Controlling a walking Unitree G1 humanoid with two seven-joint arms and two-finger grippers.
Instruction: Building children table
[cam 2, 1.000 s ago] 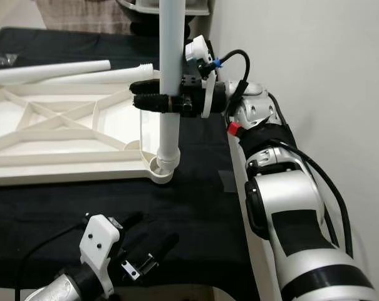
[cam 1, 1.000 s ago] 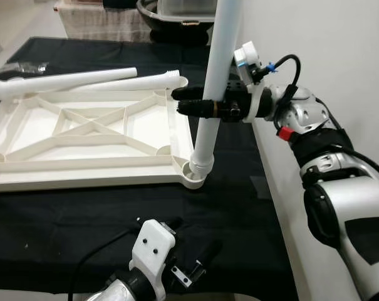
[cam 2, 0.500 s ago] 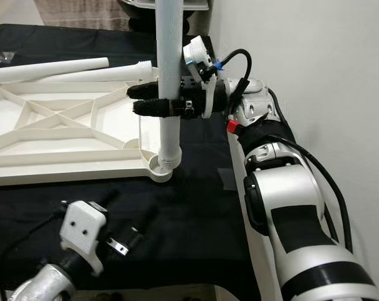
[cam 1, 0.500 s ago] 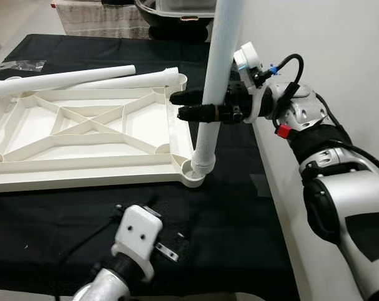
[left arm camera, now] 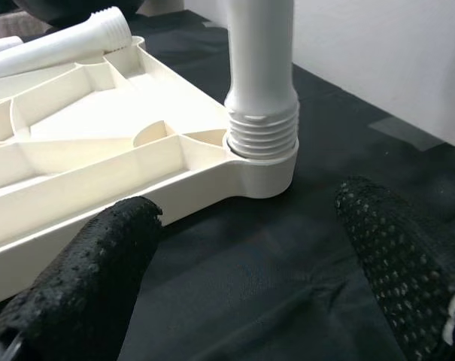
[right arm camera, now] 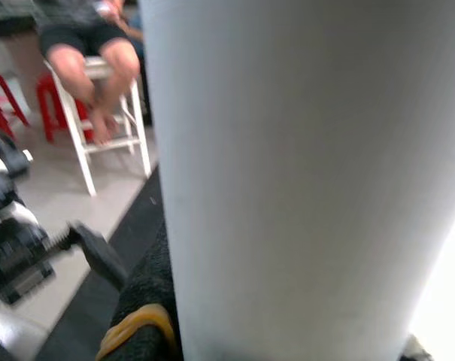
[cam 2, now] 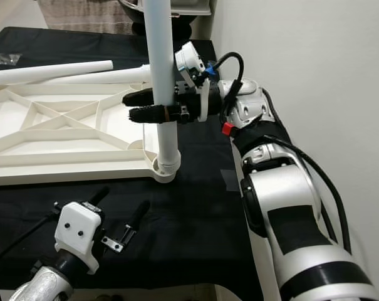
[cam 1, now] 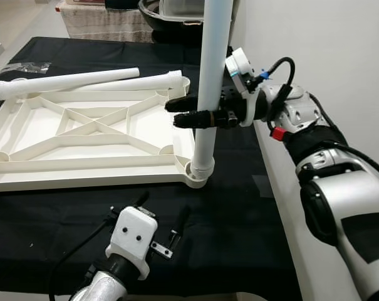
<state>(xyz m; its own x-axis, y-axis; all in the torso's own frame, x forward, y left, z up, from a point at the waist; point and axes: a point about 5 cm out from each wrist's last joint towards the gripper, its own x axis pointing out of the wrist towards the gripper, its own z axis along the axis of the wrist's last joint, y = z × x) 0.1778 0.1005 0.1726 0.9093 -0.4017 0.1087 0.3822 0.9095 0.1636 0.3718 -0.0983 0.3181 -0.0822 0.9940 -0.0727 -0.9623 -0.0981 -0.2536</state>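
The white tabletop point(cam 1: 83, 135) lies upside down on the black cloth. A white leg point(cam 1: 211, 75) stands nearly upright, its threaded end point(left arm camera: 261, 131) sitting in the near right corner socket point(cam 1: 198, 177). My right gripper point(cam 1: 188, 111) is shut on the leg at mid height, reaching in from the right. My left gripper point(cam 1: 163, 208) hovers low near the table's front edge, open, its fingers point(left arm camera: 84, 278) pointing at the socket from a short distance. Two more legs point(cam 1: 70, 81) lie side by side along the tabletop's far edge.
A white wall runs close along the table's right edge. A dark bowl point(cam 1: 170, 15) and a clear bin sit at the back. A plastic bag point(cam 1: 26, 66) lies far left. A person sits on a white chair point(right arm camera: 92, 90) in the right wrist view.
The leg has swung from leaning right to nearly upright as my right gripper shifted left. My left gripper has turned so that its spread fingers face the socket.
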